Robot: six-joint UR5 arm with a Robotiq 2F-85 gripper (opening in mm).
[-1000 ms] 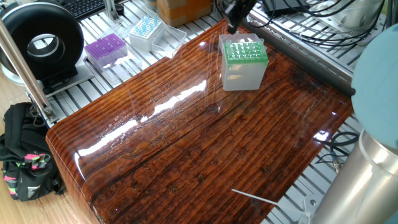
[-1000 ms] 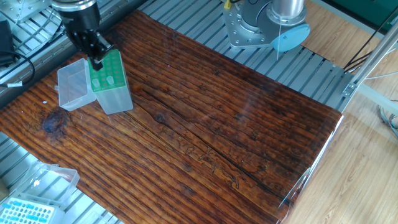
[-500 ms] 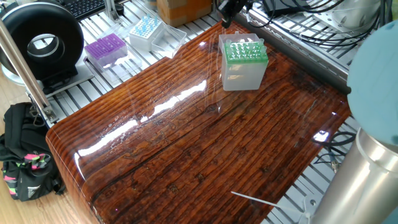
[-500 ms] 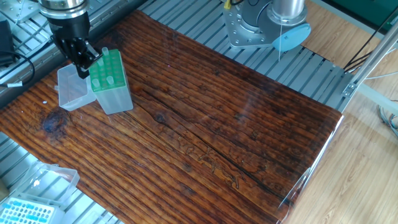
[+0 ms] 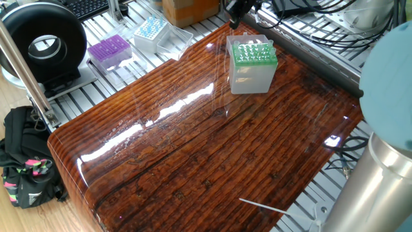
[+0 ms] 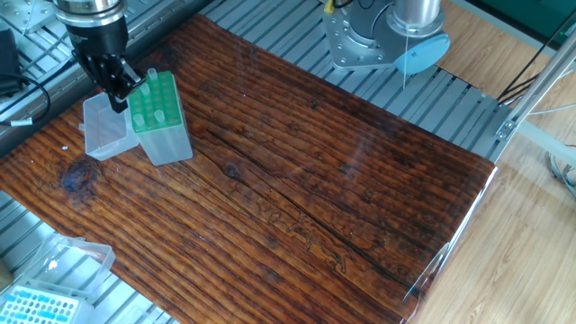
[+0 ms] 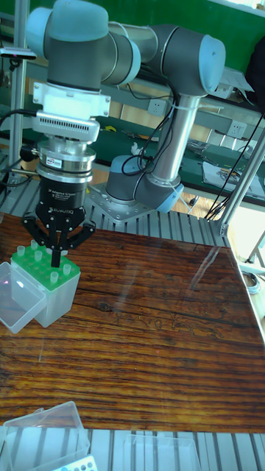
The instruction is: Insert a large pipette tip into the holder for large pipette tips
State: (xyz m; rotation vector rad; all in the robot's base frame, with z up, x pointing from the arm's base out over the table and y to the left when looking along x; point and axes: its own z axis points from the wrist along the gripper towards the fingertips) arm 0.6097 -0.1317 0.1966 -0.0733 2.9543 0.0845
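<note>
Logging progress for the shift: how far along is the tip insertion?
Done, it seems: a large pipette tip stands upright in a corner hole of the green-topped holder. In hand: nothing visible; the claw hangs above the holder, jaws near together. Left: only backing away. A white cable tie on the arm sticks out over the table edge.

We saw the grey arm (image 7: 177, 110) rise from its base at mid-frame in the tall fixed view, bend at a blue-capped joint near the top right, and run left to a second joint in the upper left. From there the wrist pointed straight down. The gripper (image 7: 56, 254) hung at left of centre, its black fingers (image 7: 56, 257) converging to a closed tip. In the other fixed view, the gripper (image 6: 117, 95) sat upper left.
</note>
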